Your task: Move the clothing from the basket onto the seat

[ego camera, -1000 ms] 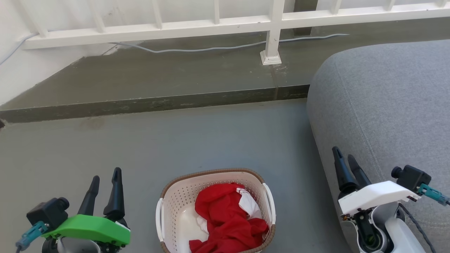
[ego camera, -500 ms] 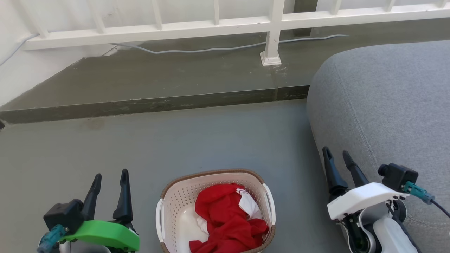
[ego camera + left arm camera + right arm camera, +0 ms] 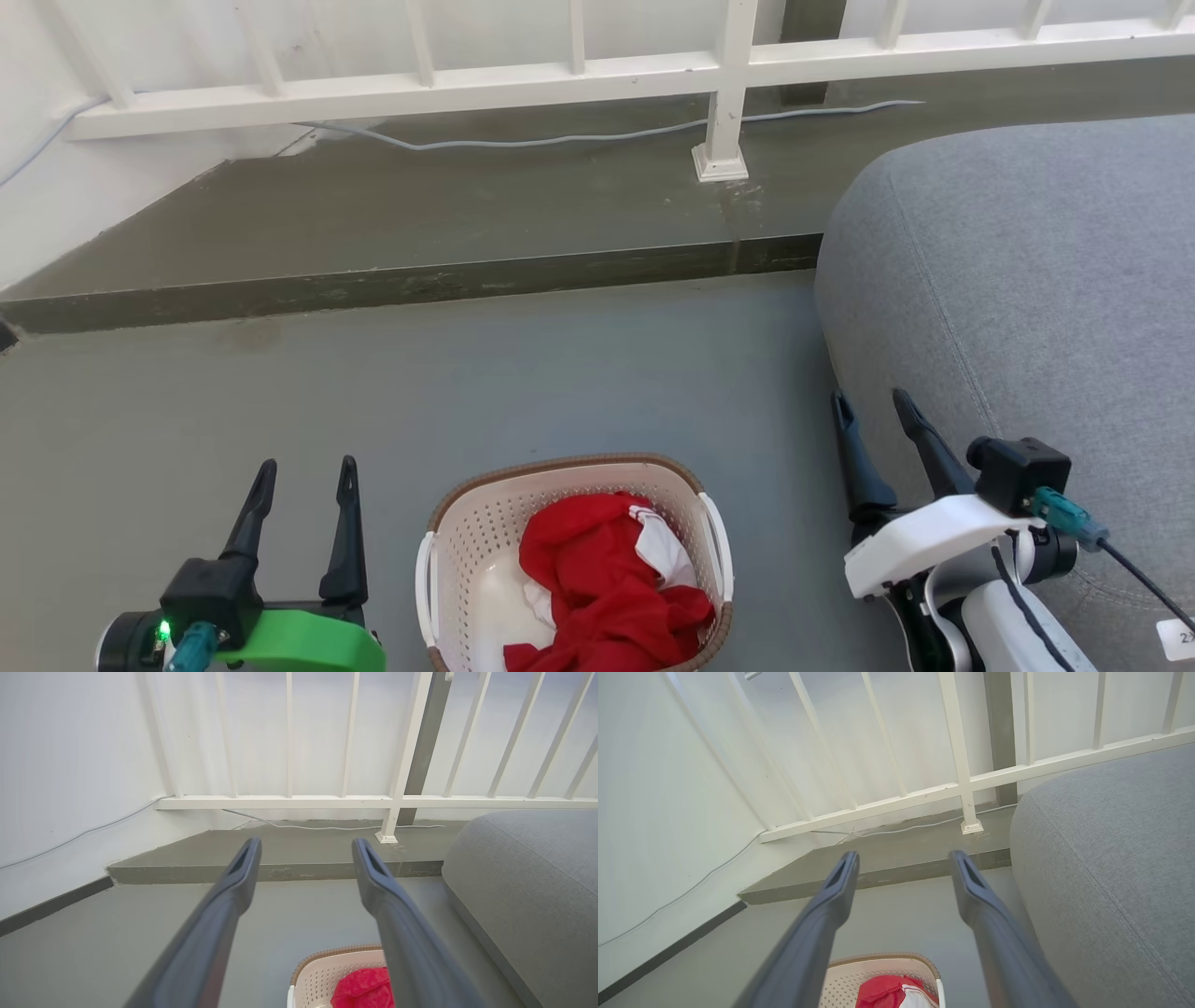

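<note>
The clothing [image 3: 602, 597] lies heaped in the basket [image 3: 471, 537] on the near grey floor [image 3: 467, 392], seat [image 3: 1027, 280] at right, step [image 3: 420, 215] and white railing [image 3: 560, 79] beyond, while left gripper [image 3: 308, 463] and right gripper [image 3: 870, 398] flank it, jaws spread wide, empty.

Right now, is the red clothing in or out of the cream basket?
In: the crumpled red fabric clothing lies inside the cream perforated plastic basket.

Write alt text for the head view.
A basket of red clothing sits on the floor between the open left gripper and open right gripper. A grey seat rises at right, a white railing behind.
</note>
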Motion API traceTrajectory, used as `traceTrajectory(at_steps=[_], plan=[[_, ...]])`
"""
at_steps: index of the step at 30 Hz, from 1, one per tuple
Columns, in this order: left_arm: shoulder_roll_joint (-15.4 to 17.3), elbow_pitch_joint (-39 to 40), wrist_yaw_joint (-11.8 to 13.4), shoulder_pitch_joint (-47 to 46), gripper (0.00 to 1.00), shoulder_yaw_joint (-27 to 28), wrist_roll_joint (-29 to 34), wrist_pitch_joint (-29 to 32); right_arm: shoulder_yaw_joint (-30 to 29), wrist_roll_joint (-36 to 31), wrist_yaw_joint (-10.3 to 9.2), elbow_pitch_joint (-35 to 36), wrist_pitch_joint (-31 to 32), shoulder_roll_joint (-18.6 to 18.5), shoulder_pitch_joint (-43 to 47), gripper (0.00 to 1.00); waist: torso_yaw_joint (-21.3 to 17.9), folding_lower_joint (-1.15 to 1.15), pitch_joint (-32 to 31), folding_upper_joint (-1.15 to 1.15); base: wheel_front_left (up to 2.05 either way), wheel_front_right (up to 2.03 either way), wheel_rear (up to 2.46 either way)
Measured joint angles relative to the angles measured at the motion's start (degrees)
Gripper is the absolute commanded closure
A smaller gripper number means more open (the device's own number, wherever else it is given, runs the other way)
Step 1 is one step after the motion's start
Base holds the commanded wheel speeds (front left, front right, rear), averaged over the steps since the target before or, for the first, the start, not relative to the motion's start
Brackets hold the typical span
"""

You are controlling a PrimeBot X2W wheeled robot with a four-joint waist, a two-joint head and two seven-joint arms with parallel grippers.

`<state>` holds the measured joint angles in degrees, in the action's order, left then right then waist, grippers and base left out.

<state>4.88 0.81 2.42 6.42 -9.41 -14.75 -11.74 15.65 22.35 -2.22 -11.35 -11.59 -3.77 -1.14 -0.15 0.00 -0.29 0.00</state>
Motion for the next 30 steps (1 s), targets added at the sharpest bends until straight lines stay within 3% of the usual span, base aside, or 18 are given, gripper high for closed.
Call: traceTrajectory(at_steps=[13,30], plan=[[0.07,2.98,1.54,1.34,0.0,-0.36,10.07,-2.54,2.22,-10.35,-1.4,1.41,-2.58,-0.35,-0.03,0.0,0.02,0.0,-0.09,0.0,0.0,0.0,0.0],[0.08,3.3,1.7,2.14,0.0,-0.36,10.45,-2.69,1.98,-11.77,-1.4,1.6,-2.76,-0.33,-0.09,0.0,-0.01,0.0,0.2,0.0,0.0,0.0,0.0]])
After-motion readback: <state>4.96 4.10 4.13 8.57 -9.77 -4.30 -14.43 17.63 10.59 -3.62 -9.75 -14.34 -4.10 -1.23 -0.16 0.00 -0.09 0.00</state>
